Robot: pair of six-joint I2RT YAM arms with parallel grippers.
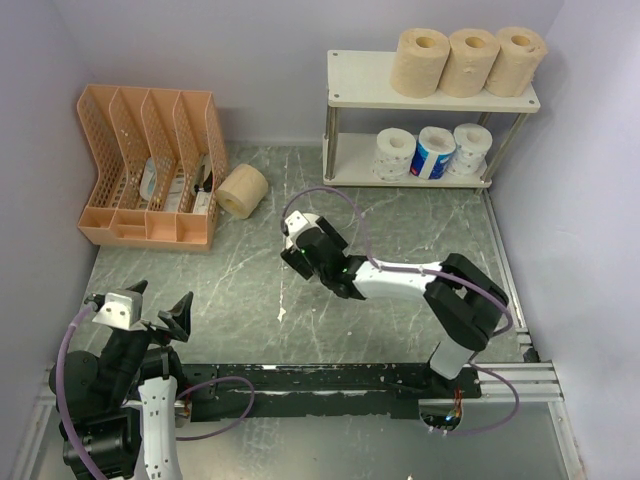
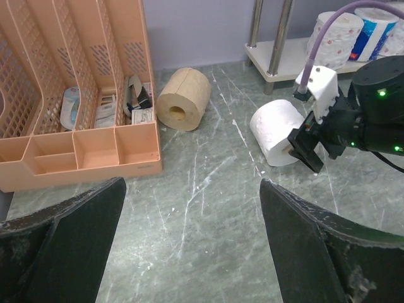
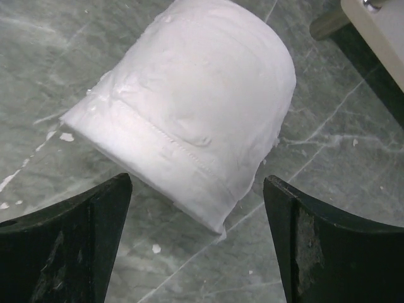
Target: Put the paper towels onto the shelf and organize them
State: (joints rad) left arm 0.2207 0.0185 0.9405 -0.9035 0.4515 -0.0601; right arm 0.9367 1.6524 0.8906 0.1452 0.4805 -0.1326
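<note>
A white paper towel roll (image 3: 189,120) lies on its side on the table, just ahead of my open right gripper (image 3: 199,208), whose fingers flank its near end without touching. The left wrist view shows this roll (image 2: 274,129) beside the right gripper (image 2: 306,148). From above, the right gripper (image 1: 300,250) hides the roll. A tan roll (image 1: 243,190) lies by the organizer. The shelf (image 1: 360,75) holds three tan rolls on its top board and three rolls on the lower one: dotted white, blue-and-white, white. My left gripper (image 1: 162,296) is open and empty at the front left.
An orange slotted file organizer (image 1: 150,165) holding small items stands at the back left. Walls close in the table on the left, back and right. A shelf leg (image 2: 281,38) stands just behind the white roll. The arms' mounting rail (image 1: 350,378) runs along the near edge.
</note>
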